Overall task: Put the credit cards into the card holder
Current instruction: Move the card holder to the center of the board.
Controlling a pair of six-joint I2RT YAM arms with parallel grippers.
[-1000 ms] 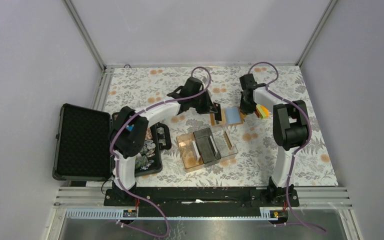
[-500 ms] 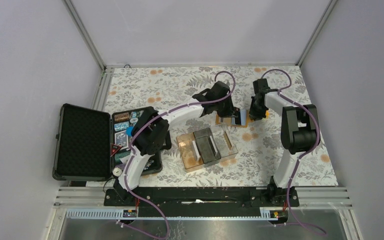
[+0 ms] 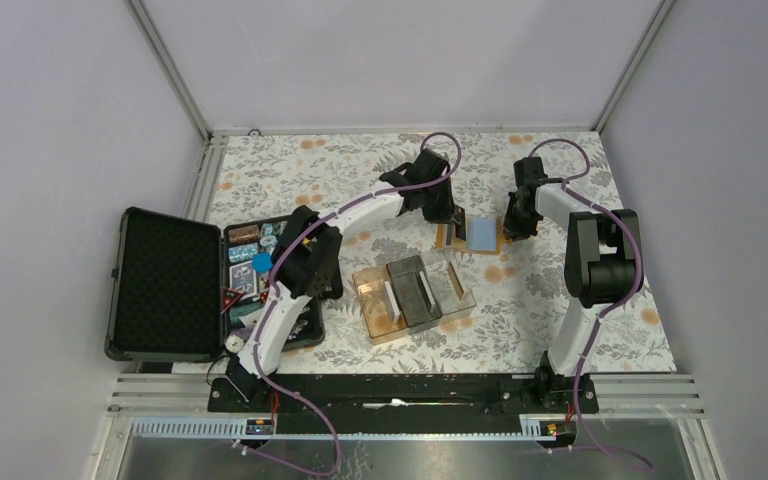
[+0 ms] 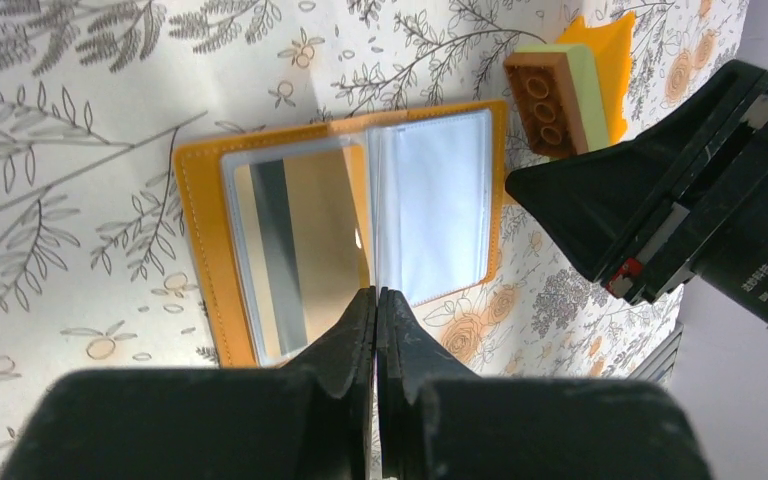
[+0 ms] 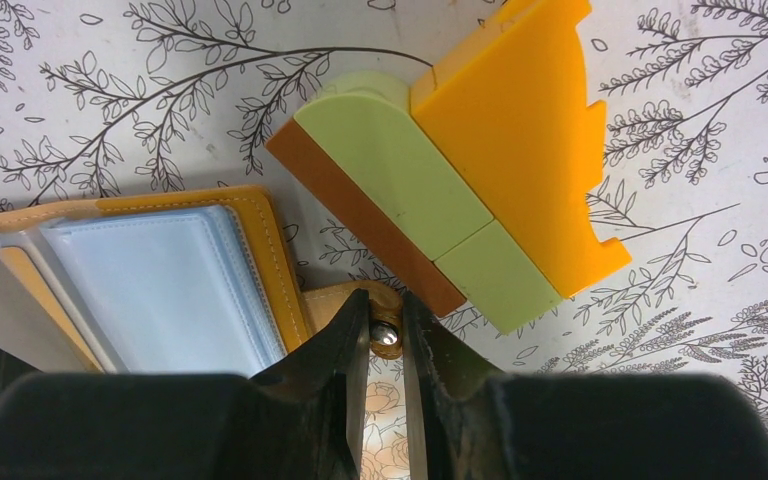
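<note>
Compartments of a clear plastic divided tray (image 3: 415, 293) sat at the centre of the overhead frame on the floral-patterned desk (image 3: 610, 320), with an open black hard case (image 3: 165, 283) at the left. Just above the tray in that frame, the orange-tan, leather-like folding card holder (image 3: 475, 235) lay open, with one sleeve held up off it. In the left wrist frame a gold credit card with a dark stripe (image 4: 295, 250) showed inside its left clear sleeve, and a stack of empty (image 4: 435, 200), bluish clear sleeves on the right. The left fingers (image 4: 375, 300) were pressed together with no gap, tips over the holder's centre fold, pinching the raised sleeve. The right fingers (image 5: 385, 322) stood narrow, gripping the holder's snap tab. A small stack of brown, pale green and orange toy bricks (image 5: 410, 190) lay just beyond that tab, toward the upper right.
</note>
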